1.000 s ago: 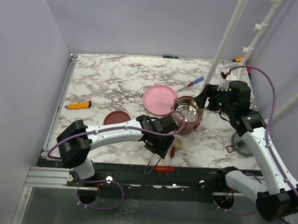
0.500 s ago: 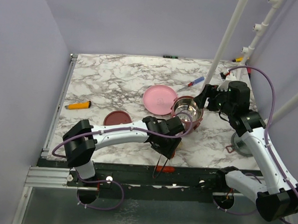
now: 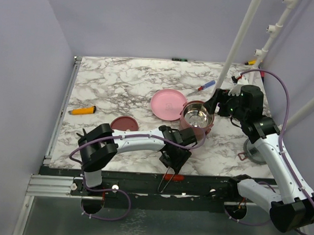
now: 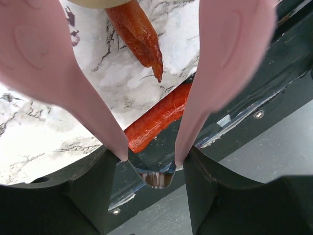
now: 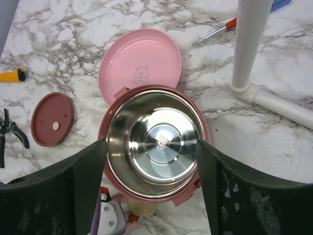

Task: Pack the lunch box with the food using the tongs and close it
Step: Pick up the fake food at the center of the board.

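My left gripper (image 3: 173,159) (image 4: 151,157) holds the pink tongs (image 4: 222,58) near their joined metal end, which pokes out past the table's near edge. Seen between the tongs' two arms, one red sausage piece (image 4: 157,117) (image 3: 174,177) lies at that edge. Another sausage piece (image 4: 138,35) sits just beyond it. A tan ball (image 5: 143,209) rests against the near side of the lunch box bowl (image 5: 154,142) (image 3: 195,118), which is steel-lined and has nothing in it. My right gripper (image 5: 151,147) (image 3: 214,102) hovers open above the bowl, both fingers up by its far right rim.
A flat pink plate (image 3: 167,104) touches the bowl's far left side. A maroon disc lid (image 3: 124,123) lies just beyond my left arm. Pliers (image 5: 10,129), a yellow-orange tool (image 3: 82,110), a screwdriver (image 3: 201,89) and a white pipe (image 5: 250,44) surround the work area.
My left arm has swung right and toward the near edge with the tongs, now covering the ball and one sausage in the top view. The right arm has not moved.
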`<state>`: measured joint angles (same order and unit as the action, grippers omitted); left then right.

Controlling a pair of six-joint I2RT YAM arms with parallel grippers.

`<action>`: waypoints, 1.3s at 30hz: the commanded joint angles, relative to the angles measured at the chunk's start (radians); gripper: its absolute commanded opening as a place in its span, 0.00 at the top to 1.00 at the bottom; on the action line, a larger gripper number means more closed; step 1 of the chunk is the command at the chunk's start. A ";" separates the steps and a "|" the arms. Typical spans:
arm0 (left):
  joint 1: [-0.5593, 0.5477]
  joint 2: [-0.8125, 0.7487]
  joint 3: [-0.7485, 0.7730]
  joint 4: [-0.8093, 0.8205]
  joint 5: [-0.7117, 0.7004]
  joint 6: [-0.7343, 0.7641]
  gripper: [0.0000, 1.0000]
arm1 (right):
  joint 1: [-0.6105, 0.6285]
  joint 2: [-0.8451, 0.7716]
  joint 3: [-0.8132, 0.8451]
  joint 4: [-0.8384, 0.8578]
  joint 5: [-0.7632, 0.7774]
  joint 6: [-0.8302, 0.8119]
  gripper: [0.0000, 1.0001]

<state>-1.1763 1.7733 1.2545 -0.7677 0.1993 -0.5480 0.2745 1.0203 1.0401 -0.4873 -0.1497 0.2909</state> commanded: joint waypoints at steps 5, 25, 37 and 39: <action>-0.003 0.085 0.034 -0.003 0.067 0.056 0.43 | -0.004 -0.032 -0.015 0.022 -0.029 0.002 0.23; 0.006 0.126 0.065 0.031 -0.084 0.080 0.51 | -0.005 -0.035 -0.040 0.032 -0.044 0.005 0.23; 0.006 0.051 0.103 -0.007 -0.107 0.093 0.76 | -0.005 -0.057 -0.062 0.036 -0.036 0.024 0.23; 0.007 0.029 0.105 -0.023 -0.091 0.103 0.78 | -0.004 -0.068 -0.063 0.037 -0.019 0.026 0.23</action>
<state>-1.1736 1.8820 1.3277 -0.7700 0.1287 -0.4652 0.2745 0.9859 0.9913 -0.4702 -0.1745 0.3042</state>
